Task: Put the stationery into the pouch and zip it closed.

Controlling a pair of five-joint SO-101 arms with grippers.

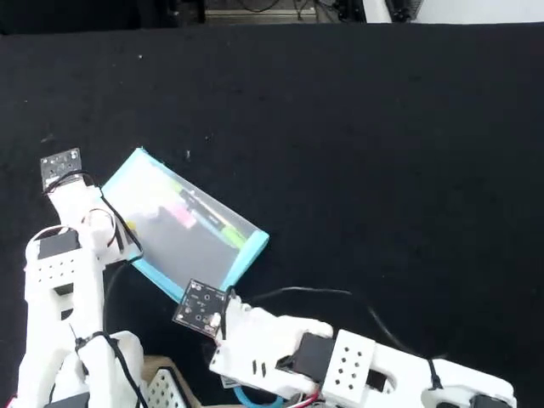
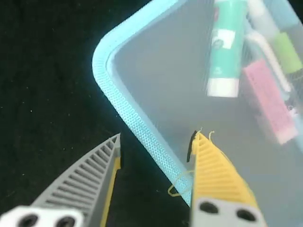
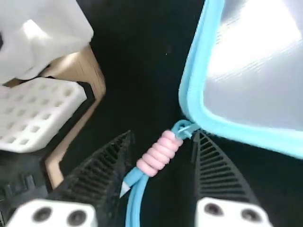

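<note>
A translucent pouch (image 1: 170, 242) with a light-blue border lies flat on the black table, left of centre. Inside it are a green glue stick (image 2: 226, 47), a pink eraser (image 2: 269, 99) and a green-capped pen (image 2: 287, 47). My left gripper (image 2: 156, 137) is open and straddles the pouch's blue edge (image 2: 128, 111), with the yellow finger (image 2: 215, 175) over the pouch and the grey finger (image 2: 87, 177) outside it. My right gripper (image 3: 162, 135) is open at the pouch's near corner (image 3: 191, 101). The pink beaded zip pull (image 3: 156, 153) on a blue cord lies between its black fingers, which stand apart from it.
A white perforated block in a wooden frame (image 3: 42, 113) sits beside my right gripper, at the table's front edge (image 1: 161, 387). The left arm's white body (image 1: 59, 280) stands left of the pouch. Black cloth stretches to the right and the back (image 1: 382, 144).
</note>
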